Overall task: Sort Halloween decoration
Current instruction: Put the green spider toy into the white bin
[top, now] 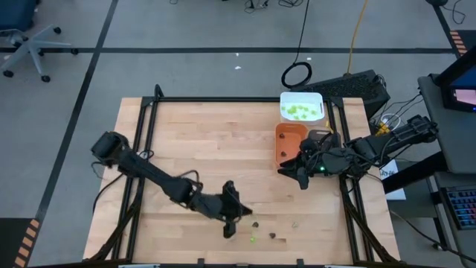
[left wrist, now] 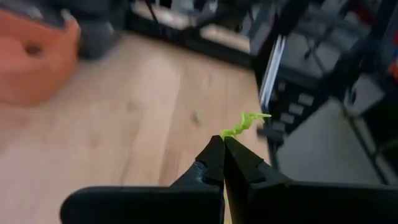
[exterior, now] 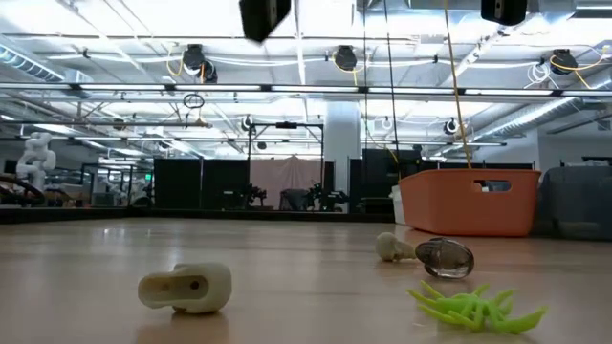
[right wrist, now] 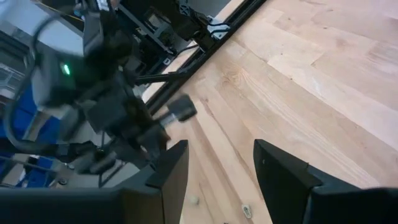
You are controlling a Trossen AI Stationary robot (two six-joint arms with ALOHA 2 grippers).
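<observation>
The Halloween decoration shows as tiny pieces. One lime-green piece [left wrist: 245, 121] is in my left gripper [left wrist: 222, 142], which is shut and raised over the table's near middle [top: 229, 229]. Loose on the wood near the front edge lie a lime-green spider [exterior: 473, 308], two dark brown pieces [exterior: 445, 256] and two pale beige pieces [exterior: 186, 287] [exterior: 394, 247]. My right gripper [right wrist: 217, 180] is open and holds nothing. It hovers beside the orange tray [top: 290, 141] at the table's right. My left gripper pinches one end of the lime-green piece [left wrist: 226, 132] between its two fingertips. The rest of the piece sticks out beyond the tips. The fingers slant downward toward the table's right side, and the piece is lifted clear of the wood.
A white tray [top: 301, 106] holding lime-green pieces stands at the far right, just behind the orange tray. A grey bin [exterior: 574, 201] sits beside the orange one. Black frame rails run along the table's edges. Bare wood lies across the table's middle and left.
</observation>
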